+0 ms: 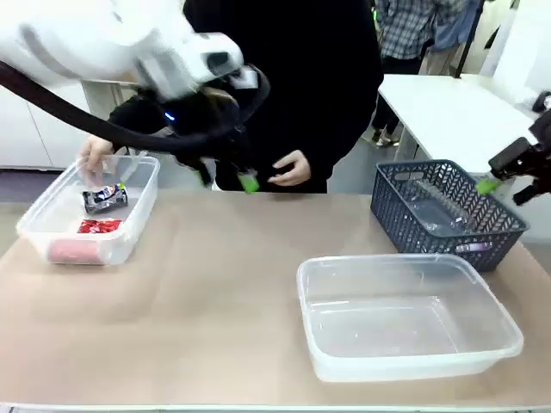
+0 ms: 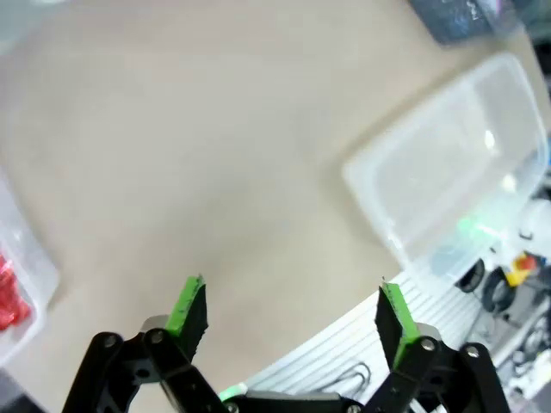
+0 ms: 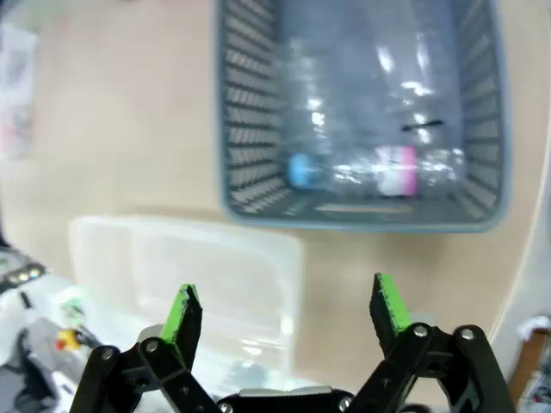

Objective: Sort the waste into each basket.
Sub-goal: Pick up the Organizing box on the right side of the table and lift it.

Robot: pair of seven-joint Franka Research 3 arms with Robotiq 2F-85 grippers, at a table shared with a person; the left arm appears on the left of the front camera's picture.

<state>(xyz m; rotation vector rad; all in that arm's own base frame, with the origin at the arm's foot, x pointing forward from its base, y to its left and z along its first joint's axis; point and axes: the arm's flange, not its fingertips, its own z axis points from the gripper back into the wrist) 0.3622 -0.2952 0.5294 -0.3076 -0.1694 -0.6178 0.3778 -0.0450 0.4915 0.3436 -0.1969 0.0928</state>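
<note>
Fingers (image 2: pixel 187 310) of the left gripper (image 2: pixel 293 286) stood wide apart, holding nothing, above the bare table (image 1: pixel 198 301). At far left, 1 clear tub (image 1: pixel 133 228) held red cans (image 1: pixel 100 227) and 1 dark can (image 1: pixel 105 198), a person's hand (image 1: pixel 93 157) at its rim. A second clear tub (image 1: pixel 413 366) lay right of middle. Farther right, the right gripper (image 3: pixel 282 288), jaws wide, hovered over the grey basket (image 3: pixel 245 129) holding clear bottles (image 3: pixel 362 146)

White arm (image 1: pixel 86 39), black green-padded fingers (image 2: pixel 186 311)

Bright even light, soft motion-blurred wrist views
</note>
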